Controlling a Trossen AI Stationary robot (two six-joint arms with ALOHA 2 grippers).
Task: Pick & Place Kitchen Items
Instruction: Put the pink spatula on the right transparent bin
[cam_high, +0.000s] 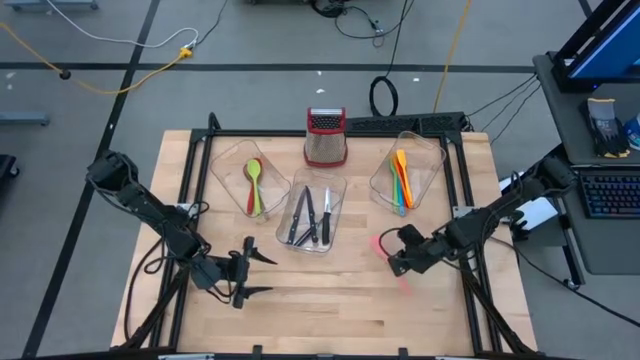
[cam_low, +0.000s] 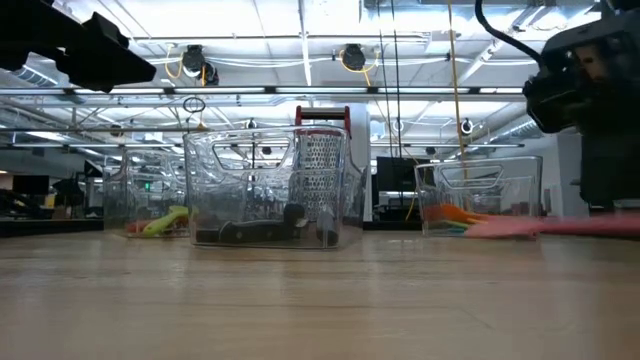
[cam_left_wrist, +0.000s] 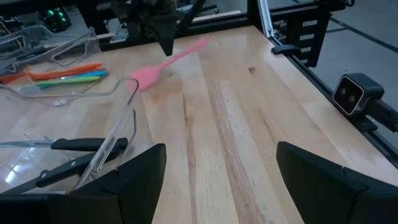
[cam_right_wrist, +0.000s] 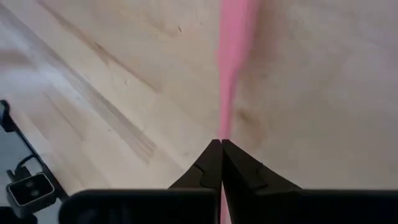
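Table: a pale wooden table top (cam_high: 330, 310) is lying inside a black frame, its planks running left to right in the high view.
Right gripper: the right gripper (cam_high: 397, 262) is sitting low over the right part of the table, its fingers (cam_right_wrist: 214, 163) pinching tight on the thin handle of the pink spatula (cam_left_wrist: 168, 62).
Pink spatula: it is lying across the bare wood in front of the right tub, its handle passing between the shut fingertips and its flat head pointing toward the middle of the table.
Left gripper: the left gripper (cam_high: 250, 275) is hovering over the near left part of the table, its fingers (cam_left_wrist: 134, 180) standing wide apart around nothing.
Left tub: a clear tub (cam_high: 235, 160) is holding a green spoon (cam_high: 254, 180) and a red utensil (cam_high: 250, 200) side by side.
Middle tub: a clear tub (cam_high: 340, 195) is holding several black-handled knives (cam_high: 310, 215).
Right tub: a clear tub (cam_high: 430, 160) is holding orange, green, yellow and blue utensils (cam_high: 402, 180) bunched together.
Grater: a steel box grater (cam_high: 326, 140) with a red top is standing upright at the far middle, between the tubs.
Room: grey floor is surrounding the table, with cables (cam_high: 120, 75) trailing across it; a desk with a keyboard (cam_high: 610, 195) is standing to the right; the low view is showing ceiling strip lights (cam_low: 250, 20) and a workshop beyond the tubs.
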